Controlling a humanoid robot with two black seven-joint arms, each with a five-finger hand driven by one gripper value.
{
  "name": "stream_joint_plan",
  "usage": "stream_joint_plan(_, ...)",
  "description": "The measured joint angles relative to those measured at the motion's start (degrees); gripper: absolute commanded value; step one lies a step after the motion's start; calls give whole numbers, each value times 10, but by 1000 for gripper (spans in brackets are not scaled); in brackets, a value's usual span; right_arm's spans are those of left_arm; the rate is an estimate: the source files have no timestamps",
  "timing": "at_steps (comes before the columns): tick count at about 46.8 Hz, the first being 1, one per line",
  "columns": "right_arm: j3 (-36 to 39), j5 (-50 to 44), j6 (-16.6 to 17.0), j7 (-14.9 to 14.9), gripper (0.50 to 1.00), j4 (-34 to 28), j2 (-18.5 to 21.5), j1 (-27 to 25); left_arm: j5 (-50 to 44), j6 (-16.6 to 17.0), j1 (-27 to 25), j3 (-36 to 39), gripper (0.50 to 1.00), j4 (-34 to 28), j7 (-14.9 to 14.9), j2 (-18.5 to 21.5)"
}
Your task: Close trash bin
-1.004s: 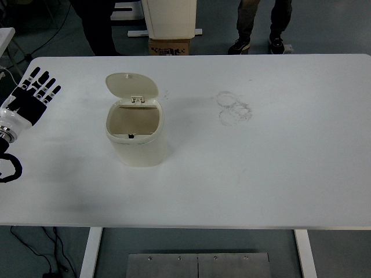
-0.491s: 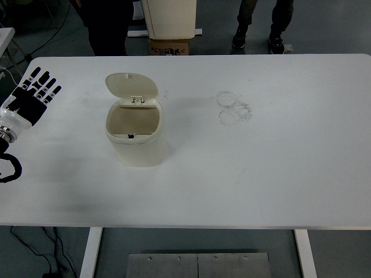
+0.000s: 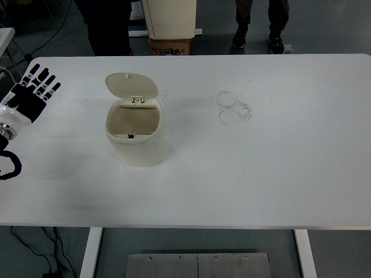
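A cream trash bin (image 3: 137, 138) stands on the white table (image 3: 261, 162), left of centre. Its lid (image 3: 131, 85) is swung open and stands up behind the opening, so the empty inside shows. My left hand (image 3: 32, 92) is at the table's far left edge, fingers spread flat and holding nothing, well to the left of the bin. My right arm is out of view.
Faint ring marks (image 3: 233, 107) are on the table right of centre. Beyond the far edge stand two people's legs (image 3: 255, 23) (image 3: 101, 26), a cardboard box (image 3: 171, 46) and a white unit (image 3: 169, 17).
My left hand has moved slightly up. The bin and its lid have not moved. The people at the far side shifted a little.
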Motion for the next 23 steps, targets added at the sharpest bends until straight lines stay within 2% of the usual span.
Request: stream_joint_plan(23,0,0,0,0,991,0,0,0,0,1,-4,0,1000,0,0,1)
